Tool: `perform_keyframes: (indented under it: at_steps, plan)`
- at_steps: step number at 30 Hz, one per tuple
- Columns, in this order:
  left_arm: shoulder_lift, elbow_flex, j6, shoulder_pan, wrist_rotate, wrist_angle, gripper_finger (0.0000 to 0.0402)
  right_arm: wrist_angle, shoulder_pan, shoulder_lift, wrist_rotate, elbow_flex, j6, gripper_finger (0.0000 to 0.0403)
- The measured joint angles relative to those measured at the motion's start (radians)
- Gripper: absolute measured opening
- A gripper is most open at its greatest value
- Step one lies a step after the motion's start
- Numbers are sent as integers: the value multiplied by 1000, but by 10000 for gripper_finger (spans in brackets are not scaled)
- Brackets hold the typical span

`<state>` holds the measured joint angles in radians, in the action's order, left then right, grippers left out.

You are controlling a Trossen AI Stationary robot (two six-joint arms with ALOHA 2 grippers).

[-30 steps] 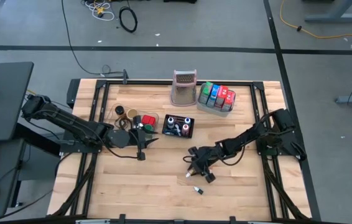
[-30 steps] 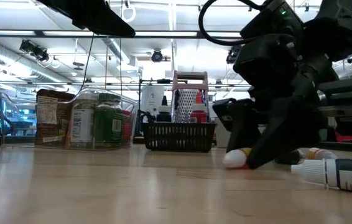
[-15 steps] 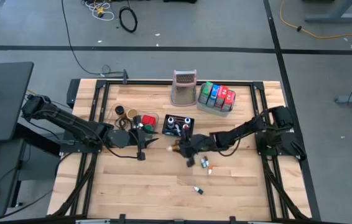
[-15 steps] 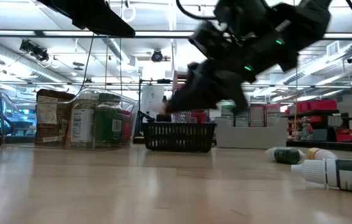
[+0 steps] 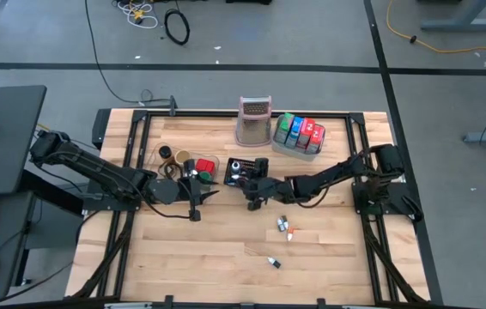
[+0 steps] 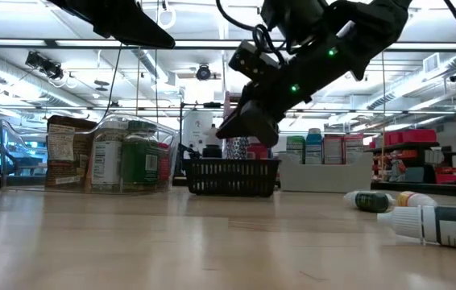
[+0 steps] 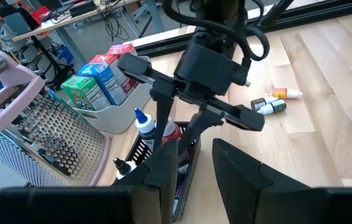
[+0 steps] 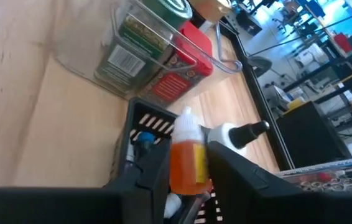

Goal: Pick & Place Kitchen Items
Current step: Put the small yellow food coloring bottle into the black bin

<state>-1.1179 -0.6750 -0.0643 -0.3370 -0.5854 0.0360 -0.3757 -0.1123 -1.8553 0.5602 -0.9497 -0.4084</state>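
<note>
Wooden table point(image 5: 226, 249), large, framed in black rail, carrying all below. Two dark arms: left arm reaching in from the table's left edge, left gripper point(image 5: 198, 196) parked high just beside the clear tub point(image 5: 193, 160), fingers point(image 7: 238, 174) set a little apart with nothing visible between them; right arm stretched across from the right edge, right gripper point(image 5: 254, 186) poised over the black mesh basket point(image 5: 228, 172), closed on a small orange bottle point(image 8: 185, 163) with a white cap, clamped by its body between the two fingers. Tall silvery box grater point(image 5: 254, 120) at the far edge, not part of the job. Grey tray point(image 5: 299, 148) beside it, holding green, blue and red packets point(image 5: 299, 130) upright in a row. Clear tub with squat lidded jars point(image 6: 123, 161), green and red among them. Basket already holding several tiny capped bottles point(image 7: 143, 122), packed close. Loose on the bare wood, well apart from the basket: a cluster of three small bottles point(image 5: 284, 227) and one more bottle point(image 5: 272, 262) nearer the front edge. Risks, judged: held bottle sitting at a slant in the grip, likely to land on a neighbour's cap and tip or bounce out over the basket's low wall; descent too deep likely to knock standing bottles; release too high likely to send it rolling.
</note>
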Motion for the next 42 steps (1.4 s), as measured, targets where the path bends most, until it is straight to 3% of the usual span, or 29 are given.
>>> perform_keyframes:
  at_steps: [12,20,28,32,34,37,42]
  plan:
    - [0,0,0,0,0,0,110,-1,6,0,31,0,45,196]
    - [0,0,0,0,0,0,110,-16,-77,22,-2,0,-74,194]
    - [0,0,21,0,0,0,110,116,-178,150,-3,-1,-23,190]
    - [0,0,21,0,0,0,110,371,-199,226,-32,-1,88,190]
    - [0,0,21,0,0,0,110,520,-199,259,-99,-1,211,190]
    - [0,0,21,0,0,1,110,696,-190,283,-227,-1,494,190]
    - [0,0,20,0,0,2,110,823,-186,271,-247,38,970,190]
